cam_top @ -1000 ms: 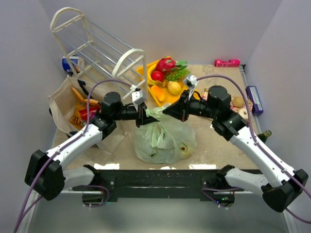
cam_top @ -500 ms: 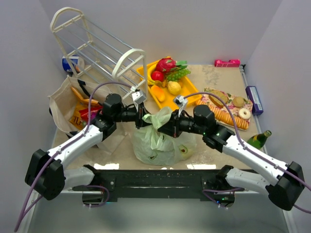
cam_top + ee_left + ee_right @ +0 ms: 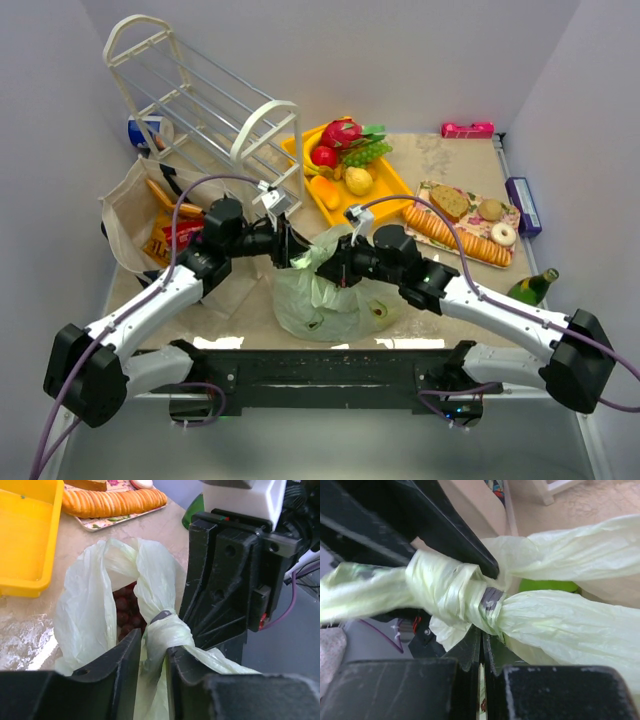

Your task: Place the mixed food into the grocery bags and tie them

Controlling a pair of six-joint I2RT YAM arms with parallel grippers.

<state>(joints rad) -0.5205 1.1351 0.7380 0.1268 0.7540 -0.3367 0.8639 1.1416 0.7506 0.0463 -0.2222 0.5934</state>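
The pale-green plastic bag (image 3: 335,295) sits at the table's near middle, its two handles wound into a knot (image 3: 167,630), which also shows in the right wrist view (image 3: 452,592). My left gripper (image 3: 290,245) (image 3: 154,665) is partly open around one handle strand just below the knot. My right gripper (image 3: 335,270) (image 3: 481,647) is shut on the other strand, right beside the left one. Purple grapes (image 3: 125,612) and a green apple (image 3: 547,585) show inside the bag. The beige tote (image 3: 128,205) lies at the left with an orange chip bag (image 3: 158,245) and a red packet (image 3: 185,232) inside.
A yellow tray (image 3: 388,182) of toy fruit is behind the bag. A white wire rack (image 3: 200,100) lies at the back left. A patterned tray of bread and biscuits (image 3: 505,252) and a green bottle (image 3: 530,288) are at the right. A pink object (image 3: 467,129) is at the back.
My right gripper has swung left and nearer across the bag's top until it is beside the left gripper. The handles have drawn into a tighter knot. The left gripper shifted slightly left.
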